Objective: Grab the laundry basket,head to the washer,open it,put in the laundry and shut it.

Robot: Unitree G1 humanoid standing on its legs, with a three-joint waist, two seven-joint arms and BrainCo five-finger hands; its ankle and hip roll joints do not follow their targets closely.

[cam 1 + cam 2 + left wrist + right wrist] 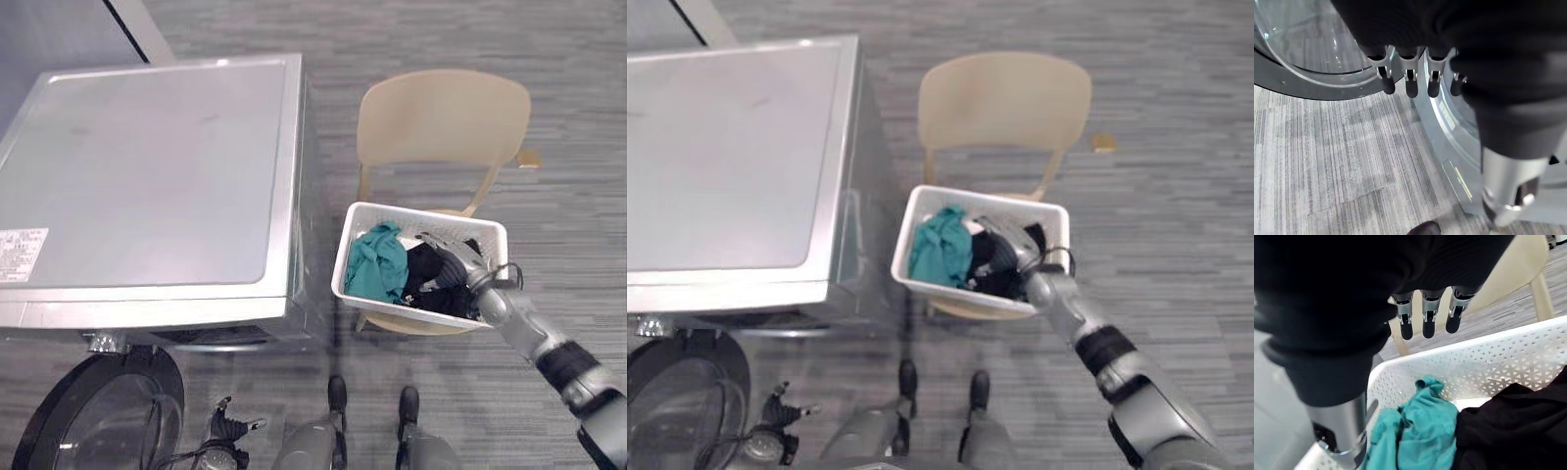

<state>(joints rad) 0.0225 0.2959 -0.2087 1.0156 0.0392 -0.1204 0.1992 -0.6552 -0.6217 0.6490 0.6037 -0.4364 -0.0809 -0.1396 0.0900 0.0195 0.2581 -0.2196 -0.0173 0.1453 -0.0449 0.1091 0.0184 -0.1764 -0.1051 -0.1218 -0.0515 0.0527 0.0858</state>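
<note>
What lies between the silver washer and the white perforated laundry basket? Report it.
Bare grey carpet in the left eye view: the silver washer and the white perforated laundry basket on the beige chair stand apart.

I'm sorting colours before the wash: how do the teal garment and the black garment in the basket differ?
The teal garment is bright and lies on the washer's side of the white laundry basket; the black garment is dark and lies on the far side from the washer. The right hand hangs open over the black garment, while the teal garment lies uncovered. Both are crumpled and lie together in the same basket on the chair.
</note>
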